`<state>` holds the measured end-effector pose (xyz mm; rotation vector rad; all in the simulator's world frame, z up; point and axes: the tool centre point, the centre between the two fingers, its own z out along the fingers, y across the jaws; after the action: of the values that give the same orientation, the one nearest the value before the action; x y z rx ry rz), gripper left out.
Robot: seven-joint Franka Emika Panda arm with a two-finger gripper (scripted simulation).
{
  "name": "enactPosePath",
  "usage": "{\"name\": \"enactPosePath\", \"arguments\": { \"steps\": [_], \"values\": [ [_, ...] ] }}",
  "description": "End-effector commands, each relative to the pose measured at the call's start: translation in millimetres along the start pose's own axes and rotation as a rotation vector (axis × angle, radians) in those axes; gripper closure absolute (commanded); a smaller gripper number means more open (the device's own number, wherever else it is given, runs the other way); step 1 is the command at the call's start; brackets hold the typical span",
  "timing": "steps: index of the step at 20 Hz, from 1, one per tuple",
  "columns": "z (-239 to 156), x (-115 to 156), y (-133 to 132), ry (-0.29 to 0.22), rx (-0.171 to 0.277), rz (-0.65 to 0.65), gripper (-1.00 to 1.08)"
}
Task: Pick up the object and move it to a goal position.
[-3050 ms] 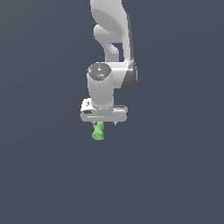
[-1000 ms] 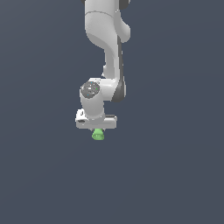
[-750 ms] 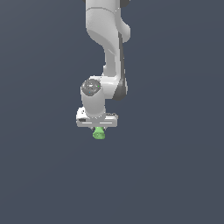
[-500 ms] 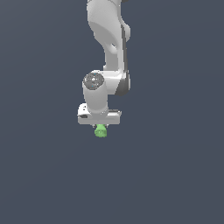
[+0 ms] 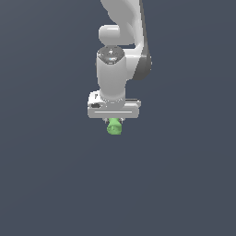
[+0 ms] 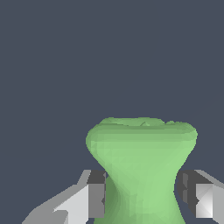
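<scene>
The object is a small bright green lumpy solid, pinched at the middle. In the exterior view it hangs just under the white gripper bar, near the middle of the picture, held in the air. My gripper is shut on the object. In the wrist view the object fills the space between the two fingers, which press on its narrow waist from both sides. Its wide end points away from the wrist.
The white arm comes down from the top of the exterior view. Only a plain dark grey-blue background surrounds the arm and the object in both views.
The arm has moved toward the exterior view's right and slightly up, carrying the green object with it. The wrist has barely turned. The grip on the object has stayed shut.
</scene>
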<state>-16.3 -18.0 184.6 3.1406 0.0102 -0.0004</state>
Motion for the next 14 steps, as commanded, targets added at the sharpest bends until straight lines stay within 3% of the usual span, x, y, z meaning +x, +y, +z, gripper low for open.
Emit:
{"name": "enactPosePath", "arguments": {
  "steps": [1, 14],
  "values": [
    [-28.9, -1.3, -13.4, 0.0, -0.001, 0.0, 1.08],
    [-171.6, -3.7, -79.8, 0.0, -0.001, 0.0, 1.08]
  ]
}}
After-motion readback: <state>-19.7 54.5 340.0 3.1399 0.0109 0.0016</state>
